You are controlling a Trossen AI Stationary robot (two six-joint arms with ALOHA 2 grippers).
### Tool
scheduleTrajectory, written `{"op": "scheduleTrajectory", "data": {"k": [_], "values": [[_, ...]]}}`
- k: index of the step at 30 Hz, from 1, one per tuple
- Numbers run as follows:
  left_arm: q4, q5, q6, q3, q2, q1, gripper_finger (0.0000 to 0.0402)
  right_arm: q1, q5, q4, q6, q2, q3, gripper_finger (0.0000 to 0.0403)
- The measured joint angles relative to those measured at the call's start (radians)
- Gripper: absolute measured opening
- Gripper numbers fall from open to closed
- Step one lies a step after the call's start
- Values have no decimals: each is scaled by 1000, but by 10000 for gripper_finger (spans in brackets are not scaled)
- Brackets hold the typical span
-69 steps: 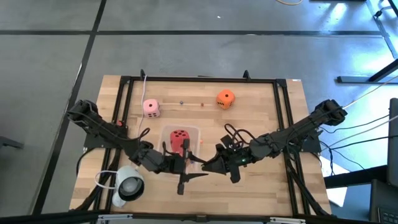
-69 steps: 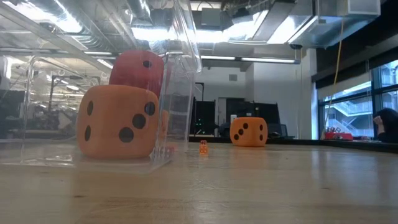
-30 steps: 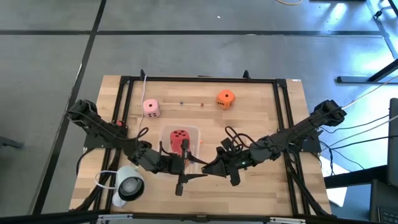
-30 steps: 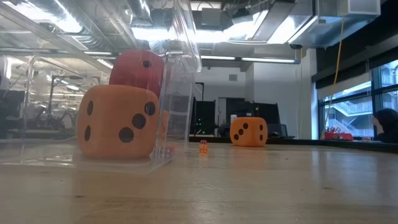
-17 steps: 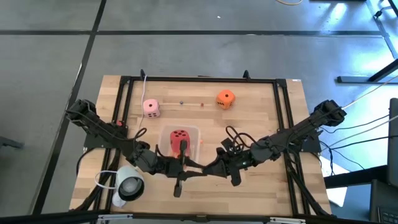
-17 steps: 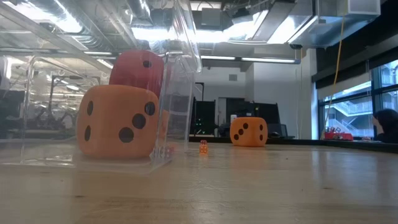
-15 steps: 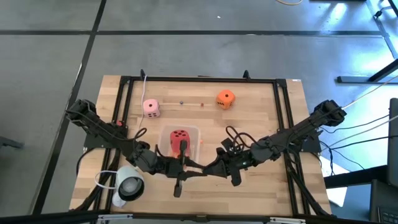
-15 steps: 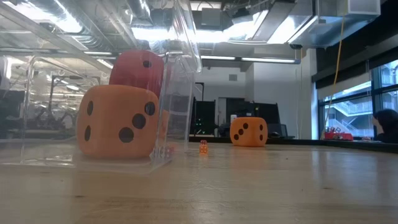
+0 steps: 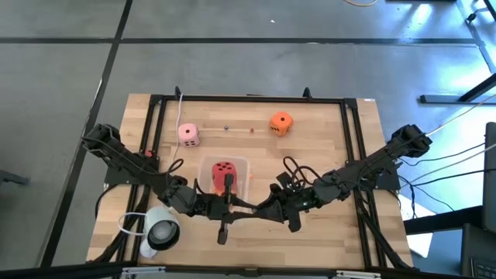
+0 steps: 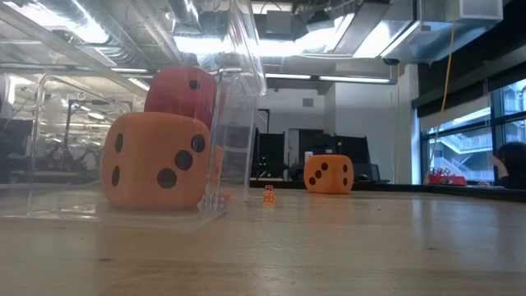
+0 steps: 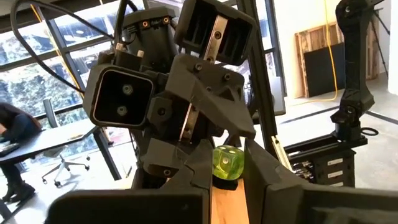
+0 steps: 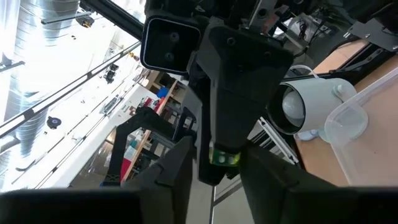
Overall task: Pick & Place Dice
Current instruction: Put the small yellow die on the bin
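A tiny green see-through die (image 11: 225, 163) sits where my left gripper (image 9: 235, 206) and my right gripper (image 9: 249, 209) meet tip to tip, just off the near edge of a clear box (image 9: 242, 164). The red die (image 9: 223, 169) rests on top of an orange die (image 10: 156, 160) inside that box. A second orange die (image 9: 280, 122) and the pale pink die (image 9: 188, 133) stand on the table's far part. Neither arm shows in the low view. My left gripper has its two fingers (image 11: 264, 177) on either side of the green die (image 11: 217, 167), level, coming from the table's left. The die is lifted clear of the table. My right gripper comes level from the table's right. Its fingers (image 12: 180, 165) stand on either side of the green die (image 12: 224, 157), which sits at the end of the left gripper's fingers.
A white round device (image 9: 159, 231) with a cable lies at the table's near left corner. A black frame (image 9: 248, 98) runs around the tabletop. A very small orange die (image 10: 269, 194) lies on the far part. Bare wood lies to the right of the box.
The two grippers have stayed together near the box's near edge: the left has closed, the right has opened a little, and their tips still meet. The dice on the table and in the box have stayed put.
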Motion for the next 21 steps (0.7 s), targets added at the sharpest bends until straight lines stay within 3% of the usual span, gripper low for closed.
{"op": "scheduleTrajectory", "data": {"k": [21], "values": [[6, -10, -4, -1, 2, -15, 27, 0, 21, 3, 1, 0, 2, 209]]}}
